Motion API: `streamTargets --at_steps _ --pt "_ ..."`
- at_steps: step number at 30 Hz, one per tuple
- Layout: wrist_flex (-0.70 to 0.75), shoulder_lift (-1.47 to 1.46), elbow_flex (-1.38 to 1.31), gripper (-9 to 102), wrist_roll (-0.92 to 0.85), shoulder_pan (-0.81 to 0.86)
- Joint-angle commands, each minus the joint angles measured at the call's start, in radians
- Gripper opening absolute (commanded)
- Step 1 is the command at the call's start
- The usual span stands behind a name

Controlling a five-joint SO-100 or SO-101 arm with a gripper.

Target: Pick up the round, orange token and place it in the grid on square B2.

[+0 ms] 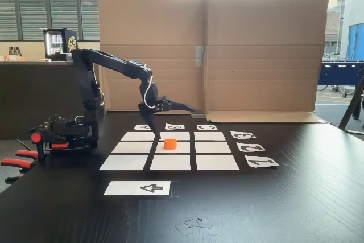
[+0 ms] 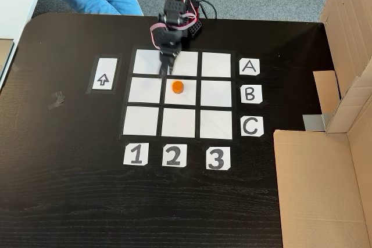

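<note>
the arm rises at the left of a fixed view, bends at the elbow and reaches right, wrist angled down. the pincer hangs mid-frame, one finger pointing down, the other out right, jaws spread and holding nothing.

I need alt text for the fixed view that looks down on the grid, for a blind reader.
An orange token sits on the centre square B2 of a white 3x3 grid on a dark table. The black arm's gripper hangs just beside it.
</note>
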Motion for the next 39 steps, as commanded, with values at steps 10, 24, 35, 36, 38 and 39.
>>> streamTargets --at_steps 10,24,35,36,38,39 --pt "-0.11 1.166 0.377 15 -0.112 0.976" --pt "-0.179 1.252 0.736 -1 -0.218 1.451" --pt "-0.181 1.249 0.733 -1 -0.216 1.447" --pt "-0.181 1.249 0.733 -1 -0.216 1.447" --pt "-0.181 1.249 0.733 -1 -0.216 1.447" --pt "-0.181 1.249 0.733 -1 -0.216 1.447"
